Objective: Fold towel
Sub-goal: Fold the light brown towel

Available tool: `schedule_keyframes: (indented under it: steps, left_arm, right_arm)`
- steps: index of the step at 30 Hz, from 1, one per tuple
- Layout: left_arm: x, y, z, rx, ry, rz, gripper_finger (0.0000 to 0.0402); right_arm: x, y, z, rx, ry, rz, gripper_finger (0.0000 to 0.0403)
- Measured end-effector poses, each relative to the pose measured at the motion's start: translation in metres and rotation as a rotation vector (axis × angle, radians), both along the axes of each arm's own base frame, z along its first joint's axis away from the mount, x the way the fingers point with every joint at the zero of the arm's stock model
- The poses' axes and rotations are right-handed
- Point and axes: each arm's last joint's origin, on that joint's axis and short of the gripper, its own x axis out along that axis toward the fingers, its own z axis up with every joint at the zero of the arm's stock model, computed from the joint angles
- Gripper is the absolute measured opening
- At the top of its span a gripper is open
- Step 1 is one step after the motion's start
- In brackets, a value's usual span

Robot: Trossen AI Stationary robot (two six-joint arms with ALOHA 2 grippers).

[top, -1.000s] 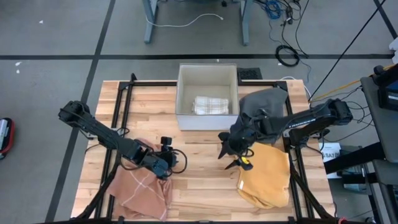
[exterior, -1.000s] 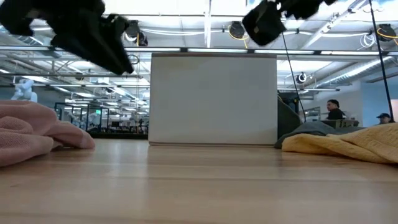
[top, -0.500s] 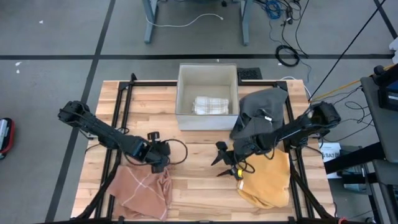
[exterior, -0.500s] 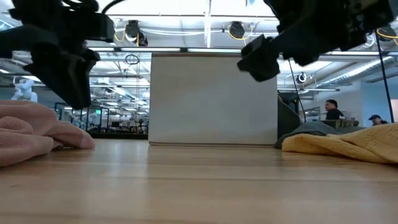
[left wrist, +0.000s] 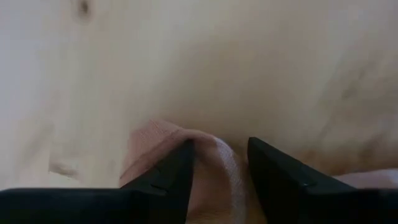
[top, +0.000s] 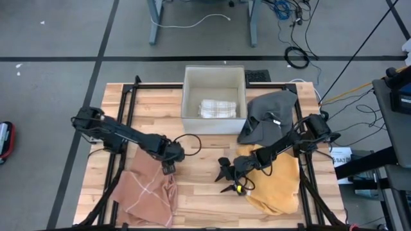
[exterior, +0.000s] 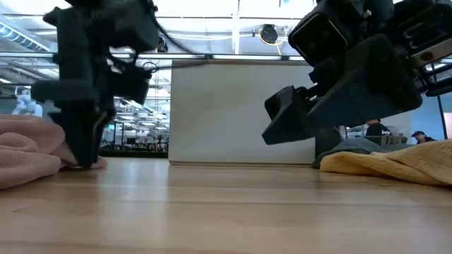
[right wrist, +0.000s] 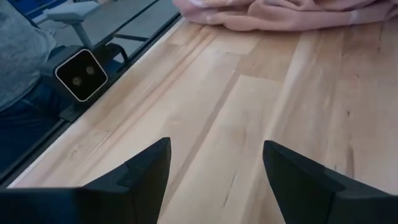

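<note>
High view, clock directions taken from the centre of the wooden table (top: 202, 186). The pink towel (top: 146, 192) lies crumpled at about 8 o'clock, reaching the table's near edge. The left gripper (top: 169, 165) stands tip-down at the towel's upper right corner; in the left wrist view its two fingers (left wrist: 177, 171) straddle a raised fold of the pink cloth (left wrist: 208, 168), partly closed, with the fold between them and the bare wood just beyond. In the low view the same gripper (exterior: 85, 152) points straight down, its tips at the edge of the pink heap (exterior: 32, 152).

The right gripper (top: 226, 178) hangs near 5 o'clock, just beside the yellow towel (top: 277, 186), which spreads at 4 o'clock. Its fingers (right wrist: 140, 171) stand wide apart with nothing between them, over bare wood.

A grey cloth (top: 270, 115) lies at 2 o'clock, overlapping the yellow towel's far edge. A white bin (top: 214, 99) at 12 o'clock holds a folded checked towel (top: 214, 108).
</note>
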Motion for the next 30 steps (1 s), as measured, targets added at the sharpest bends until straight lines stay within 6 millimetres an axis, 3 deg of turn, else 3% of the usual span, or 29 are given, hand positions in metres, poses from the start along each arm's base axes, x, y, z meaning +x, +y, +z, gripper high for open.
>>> schedule_keyframes:
  steps: [4, 9, 14, 19, 23, 30]
  left_arm:
    - [0.003, 0.003, -0.01, 0.012, 0.046, -0.049, 0.0132]
    - [0.005, 0.002, -0.01, 0.049, 0.046, -0.148, 0.0024]
    - [0.02, -0.007, 0.005, 0.055, -0.012, -0.275, 0.0004]
    - [0.052, -0.026, 0.051, 0.094, -0.198, -0.434, 0.0003]
    - [0.072, -0.049, 0.102, 0.133, -0.372, -0.601, 0.0002]
    - [0.076, -0.078, 0.188, 0.252, -0.563, -0.749, 0.0001]
  right_arm:
    - [0.0, 0.006, 0.002, 0.003, -0.012, 0.015, 0.0242]
    - [-0.002, 0.014, 0.005, 0.012, -0.042, 0.04, 0.0242]
    - [-0.001, 0.013, 0.006, -0.025, -0.08, -0.006, 0.0242]
    - [0.001, 0.01, 0.007, -0.058, -0.094, -0.085, 0.0242]
    - [0.004, 0.006, 0.009, -0.06, -0.123, -0.108, 0.0242]
    - [0.005, 0.006, 0.012, -0.08, -0.174, -0.097, 0.0242]
